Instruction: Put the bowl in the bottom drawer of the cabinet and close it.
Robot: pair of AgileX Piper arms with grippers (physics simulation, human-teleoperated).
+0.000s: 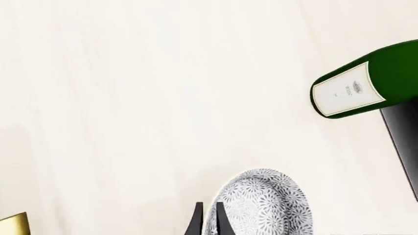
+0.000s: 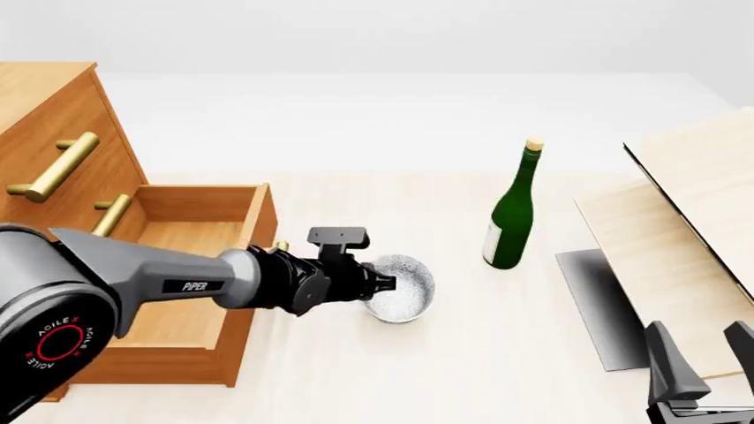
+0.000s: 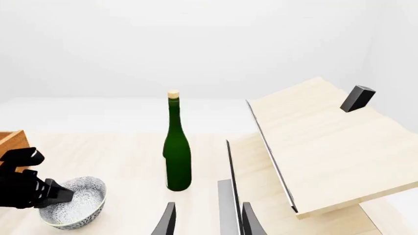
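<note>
The bowl [image 2: 407, 291], white with fine grey speckles, sits low over the table just right of the open bottom drawer [image 2: 261, 221] of the cabinet [image 2: 48, 115]. My left gripper [image 2: 380, 286] is shut on the bowl's near-left rim. In the left wrist view one finger is outside the bowl [image 1: 261, 205] and the other inside it. From the right wrist view the bowl [image 3: 75, 205] shows with the dark fingers on its rim. I cannot tell whether it rests on the table. My right gripper [image 2: 701, 358] stands open at the front right, holding nothing.
A green bottle [image 2: 510, 216] stands upright right of the bowl. Pale wooden boards [image 2: 695, 203] slope at the right, with a grey plate [image 2: 595, 300] beneath them. The drawer's brass handle [image 2: 281, 246] is close to the left wrist. The two upper drawers are closed.
</note>
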